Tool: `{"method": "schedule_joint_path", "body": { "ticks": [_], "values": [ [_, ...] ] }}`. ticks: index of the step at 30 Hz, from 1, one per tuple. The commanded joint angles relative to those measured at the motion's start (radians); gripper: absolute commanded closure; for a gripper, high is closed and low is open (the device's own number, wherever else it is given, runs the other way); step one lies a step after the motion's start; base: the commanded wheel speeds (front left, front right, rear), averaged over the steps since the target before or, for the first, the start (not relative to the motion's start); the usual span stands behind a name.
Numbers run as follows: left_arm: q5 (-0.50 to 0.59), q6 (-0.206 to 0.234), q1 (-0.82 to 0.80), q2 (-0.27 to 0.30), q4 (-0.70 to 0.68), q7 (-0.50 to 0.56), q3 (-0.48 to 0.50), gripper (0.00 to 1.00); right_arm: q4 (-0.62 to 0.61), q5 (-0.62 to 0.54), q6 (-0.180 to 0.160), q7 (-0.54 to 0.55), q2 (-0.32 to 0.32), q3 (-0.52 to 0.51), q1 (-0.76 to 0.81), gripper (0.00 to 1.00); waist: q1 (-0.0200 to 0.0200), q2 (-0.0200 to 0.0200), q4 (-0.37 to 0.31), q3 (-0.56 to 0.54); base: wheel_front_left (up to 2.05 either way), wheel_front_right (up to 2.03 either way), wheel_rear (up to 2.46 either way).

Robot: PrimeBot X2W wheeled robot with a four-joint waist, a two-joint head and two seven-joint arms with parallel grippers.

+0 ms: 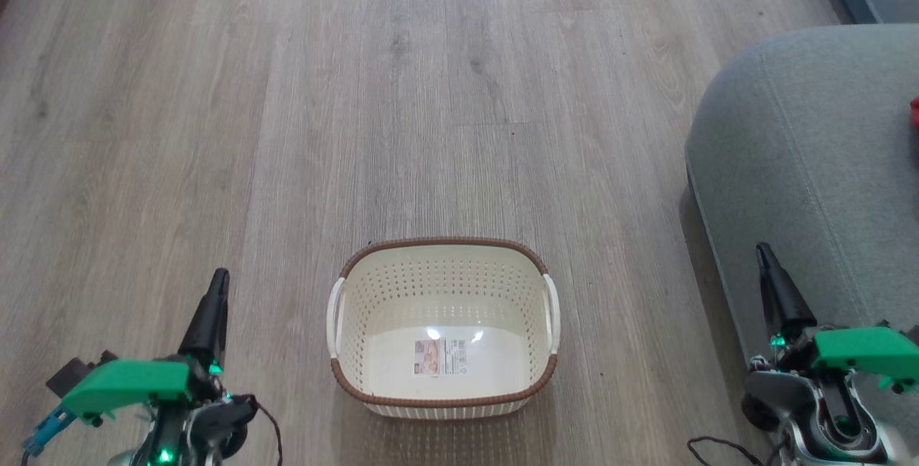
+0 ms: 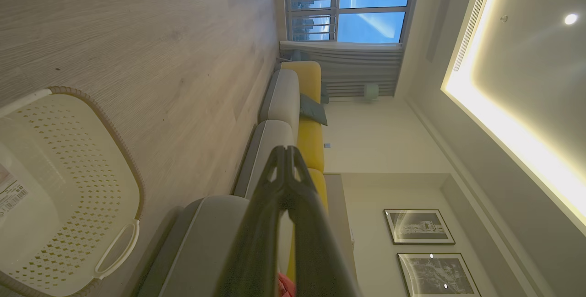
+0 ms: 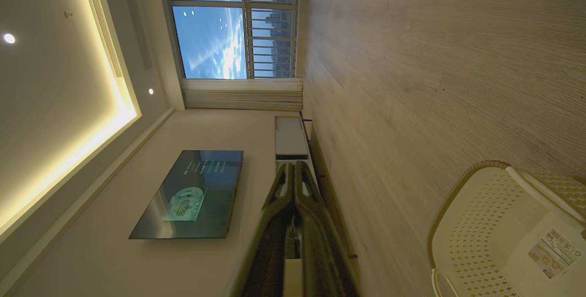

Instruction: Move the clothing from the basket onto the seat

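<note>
The cream basket [image 1: 441,329] stands on the wood floor at the centre bottom, holding nothing but its label sticker [image 1: 439,356]. The grey seat [image 1: 811,179] rises at the right edge. A sliver of red clothing [image 1: 915,113] lies on it at the frame's edge; a red scrap [image 2: 286,285] also peeks out behind the left fingers. My left gripper [image 1: 219,281] is shut at the lower left, left of the basket. My right gripper [image 1: 762,252] is shut at the lower right, in front of the seat. Both hold nothing. The basket [image 2: 68,187] [image 3: 499,237] sits at a lower corner of each wrist view.
Wood floor [image 1: 402,92] stretches ahead of the basket. A grey and yellow sofa [image 2: 293,105] runs along the wall in the left wrist view. A wall-mounted screen [image 3: 192,194] and a low cabinet [image 3: 289,137] stand opposite, beside a window [image 3: 229,22].
</note>
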Motion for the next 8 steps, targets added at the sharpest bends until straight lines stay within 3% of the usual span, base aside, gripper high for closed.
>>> {"method": "schedule_joint_path", "body": {
  "ticks": [1, 8],
  "values": [
    [-0.006, -0.009, -0.032, 0.014, -0.036, 0.007, 0.034, 1.0, -0.04, 0.006, 0.0, 0.004, -0.004, 0.017, -0.023, 1.0, 0.0, 0.0, 0.0, 0.0, 0.0, 0.0, 0.0],
    [-0.006, -0.009, -0.032, 0.014, -0.036, 0.007, 0.034, 1.0, -0.04, 0.006, 0.0, 0.004, -0.004, 0.017, -0.023, 1.0, 0.0, 0.0, 0.0, 0.0, 0.0, 0.0, 0.0]
  ]
}}
